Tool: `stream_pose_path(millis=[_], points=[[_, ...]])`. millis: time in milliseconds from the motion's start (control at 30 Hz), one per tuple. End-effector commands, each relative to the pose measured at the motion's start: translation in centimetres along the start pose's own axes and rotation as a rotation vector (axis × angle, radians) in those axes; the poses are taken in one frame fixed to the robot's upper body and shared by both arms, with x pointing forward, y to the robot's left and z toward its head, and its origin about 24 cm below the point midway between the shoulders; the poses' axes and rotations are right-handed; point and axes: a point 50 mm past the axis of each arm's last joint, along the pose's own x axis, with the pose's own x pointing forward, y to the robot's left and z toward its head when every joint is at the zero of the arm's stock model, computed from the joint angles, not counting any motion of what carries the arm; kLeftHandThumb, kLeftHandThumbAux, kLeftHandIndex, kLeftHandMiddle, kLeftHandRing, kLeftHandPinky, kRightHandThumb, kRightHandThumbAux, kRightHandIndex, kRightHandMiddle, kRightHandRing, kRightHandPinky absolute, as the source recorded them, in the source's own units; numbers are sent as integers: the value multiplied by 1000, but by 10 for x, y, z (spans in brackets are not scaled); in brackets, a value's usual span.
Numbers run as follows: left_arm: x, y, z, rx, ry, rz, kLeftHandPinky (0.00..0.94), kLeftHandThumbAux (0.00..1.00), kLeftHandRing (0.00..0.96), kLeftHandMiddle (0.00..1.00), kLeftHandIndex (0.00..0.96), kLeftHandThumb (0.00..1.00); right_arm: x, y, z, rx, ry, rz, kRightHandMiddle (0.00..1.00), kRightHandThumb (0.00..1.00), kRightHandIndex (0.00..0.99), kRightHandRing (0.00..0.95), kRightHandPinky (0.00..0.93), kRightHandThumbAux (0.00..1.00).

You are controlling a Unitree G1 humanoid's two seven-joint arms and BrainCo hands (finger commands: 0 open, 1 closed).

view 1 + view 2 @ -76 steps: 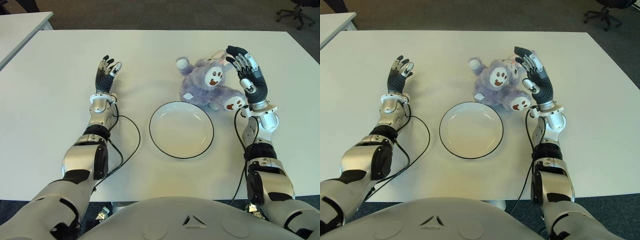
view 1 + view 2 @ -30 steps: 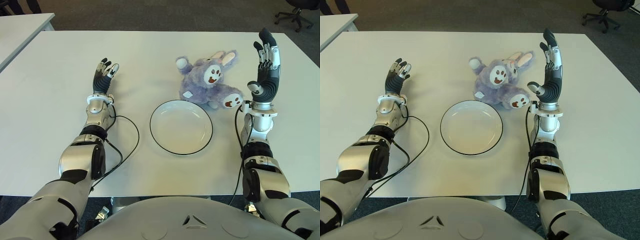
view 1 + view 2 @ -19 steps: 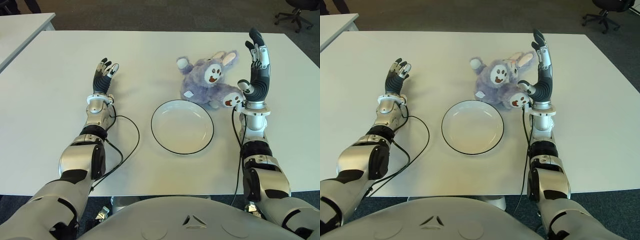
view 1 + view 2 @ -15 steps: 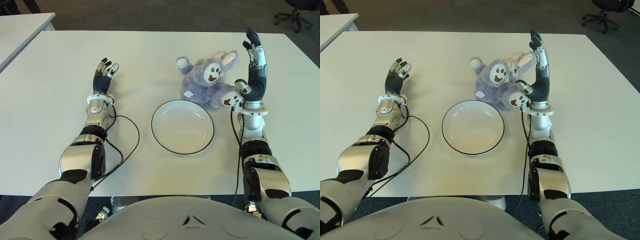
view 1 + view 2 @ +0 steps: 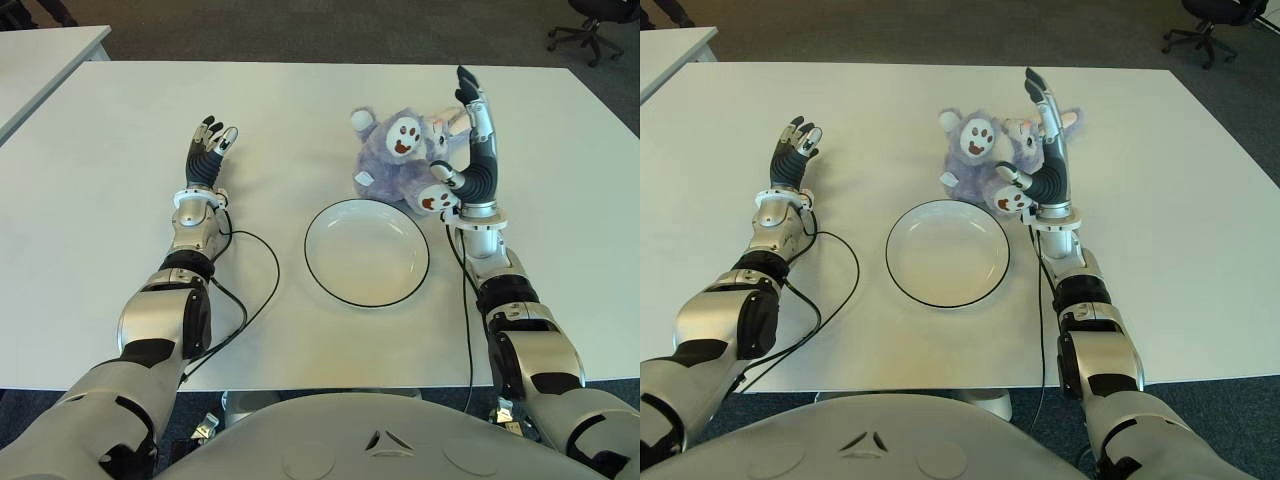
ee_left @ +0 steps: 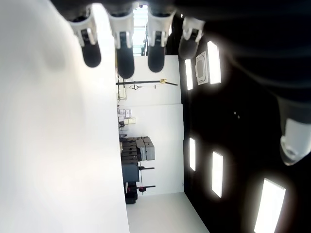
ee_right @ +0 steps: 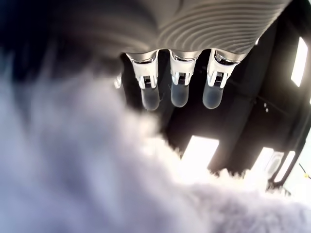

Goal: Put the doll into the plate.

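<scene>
Doll (image 5: 402, 155): purple plush rabbit, sits on the white table (image 5: 300, 110) just past the far-right rim of the plate (image 5: 367, 252), not in it. Two white paw soles face the camera, ears point toward the far right behind the hand. Plate is white with a dark rim, centred in front of the robot.

Right hand (image 5: 472, 150): upright against the right side of the doll, palm pressed into the plush, fingers (image 7: 179, 93) straight and extended upward, not wrapped around anything. Thumb sits low by the doll's near foot. Right wrist view is mostly filled with purple fur right up against the palm, three fingertips stick out clear past it. So contact yes, grasp no.

Left hand (image 5: 208, 152): well left of the plate, well apart from the doll, palm up-ish with fingers (image 6: 124, 58) loosely extended, holding nothing. Can't tell whether it touches the tabletop.

A black cable (image 5: 255, 290) loops over the table between the left arm and the plate
</scene>
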Motion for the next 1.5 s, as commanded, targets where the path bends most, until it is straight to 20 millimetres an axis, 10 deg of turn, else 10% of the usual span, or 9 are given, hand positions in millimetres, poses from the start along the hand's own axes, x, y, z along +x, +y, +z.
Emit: stream_pose_path(millis=[33, 1500], points=[[-34, 7, -57, -18, 262, -5, 76, 467, 133, 123, 0, 0, -179, 54, 3, 74, 682, 260, 51, 226, 8, 14, 0, 323], [-35, 7, -57, -20, 257, -4, 100, 463, 129, 112, 0, 0, -190, 63, 11, -17, 700, 177, 29, 94, 0, 2, 0, 324]])
